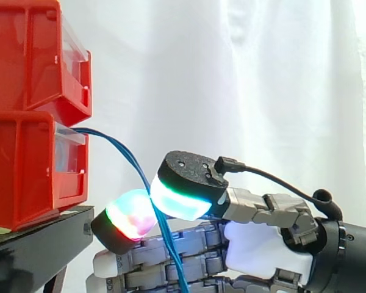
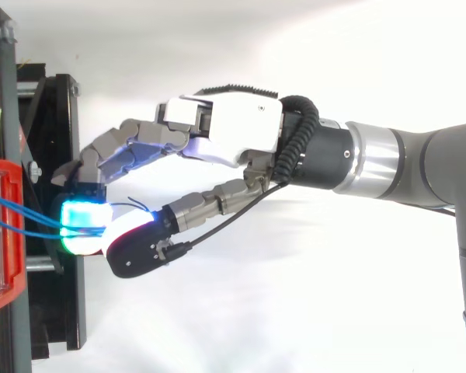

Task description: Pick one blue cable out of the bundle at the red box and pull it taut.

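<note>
A bundle of thin blue cables (image 1: 125,153) leaves the front of the lower red bin (image 1: 24,174) and droops in a slack curve to the right and down. My hand (image 1: 262,250) sits just right of the bins, below the bin's mouth. Its thumb pad (image 1: 178,198), glowing cyan, and a finger pad (image 1: 131,217), glowing red and green, close together with the cables running down between them. From above, the blue cables (image 2: 23,216) run from the red bin (image 2: 0,233) into the pinch of my hand (image 2: 233,128). How many strands are pinched cannot be told.
A second red bin (image 1: 30,55) is stacked on the lower one. Both stand on a black stand (image 1: 39,244) whose edge lies directly left of my fingers. A white curtain (image 1: 262,91) hangs behind. The arm (image 2: 404,167) comes in from the right.
</note>
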